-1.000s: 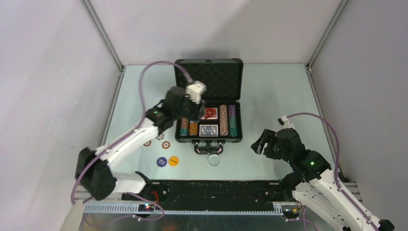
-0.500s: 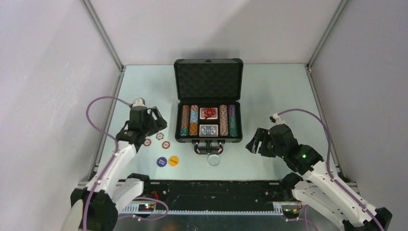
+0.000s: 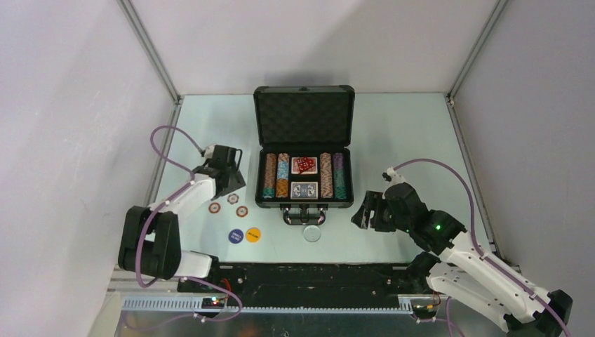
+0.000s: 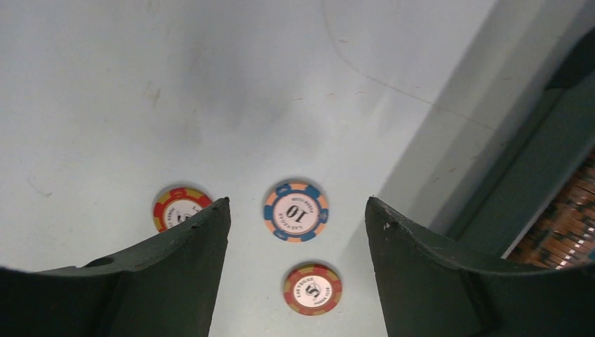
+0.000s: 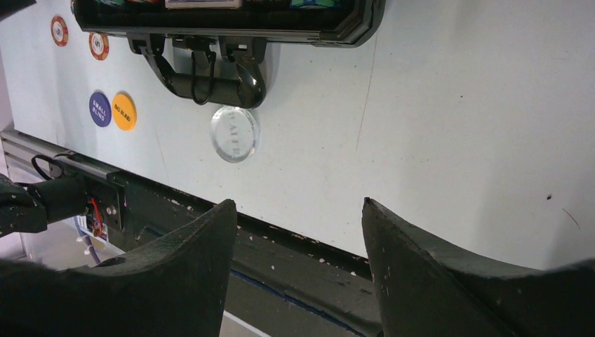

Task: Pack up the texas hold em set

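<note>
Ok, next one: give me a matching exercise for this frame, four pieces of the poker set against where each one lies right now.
Things:
1. red dice
2. clear round button
3. orange button
4. blue-edged 10 chip

Places:
A. on the table, beside the dark blue button
B. on the table, near two red-edged chips
C. inside the case, beyond the blue card deck
D. on the table, just in front of the case handle

Pairs: 1-C, 2-D, 3-A, 4-B.

Open blk case [image 3: 304,116] w/ chip rows [image 3: 270,175] (3 loose chips [image 4: 295,211] on its left)
</note>
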Robot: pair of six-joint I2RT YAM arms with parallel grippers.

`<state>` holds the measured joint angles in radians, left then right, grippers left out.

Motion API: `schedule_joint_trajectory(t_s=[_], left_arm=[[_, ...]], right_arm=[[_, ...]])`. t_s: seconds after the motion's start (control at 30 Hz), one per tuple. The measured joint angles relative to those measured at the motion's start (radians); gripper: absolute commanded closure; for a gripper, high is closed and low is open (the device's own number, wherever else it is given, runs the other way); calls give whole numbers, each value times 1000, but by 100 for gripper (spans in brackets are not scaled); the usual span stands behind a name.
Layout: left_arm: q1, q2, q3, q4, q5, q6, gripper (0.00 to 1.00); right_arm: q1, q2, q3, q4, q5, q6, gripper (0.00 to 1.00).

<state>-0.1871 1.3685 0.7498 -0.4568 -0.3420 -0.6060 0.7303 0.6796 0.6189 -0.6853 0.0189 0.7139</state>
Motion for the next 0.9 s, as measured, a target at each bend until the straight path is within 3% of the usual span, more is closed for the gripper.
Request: schedule_joint_trajectory(t_s=[0.2, 0.63, 0.9], left_arm=[[-35, 43, 29, 13, -15, 2, 25], [-35, 113, 28, 35, 16, 4, 38], [-35, 109, -14, 63, 50, 3, 37]], right_arm=[[2, 4, 0, 0, 3, 0, 30], [2, 10, 0, 2, 3, 0, 30], [5, 10, 0, 2, 3, 1, 30]])
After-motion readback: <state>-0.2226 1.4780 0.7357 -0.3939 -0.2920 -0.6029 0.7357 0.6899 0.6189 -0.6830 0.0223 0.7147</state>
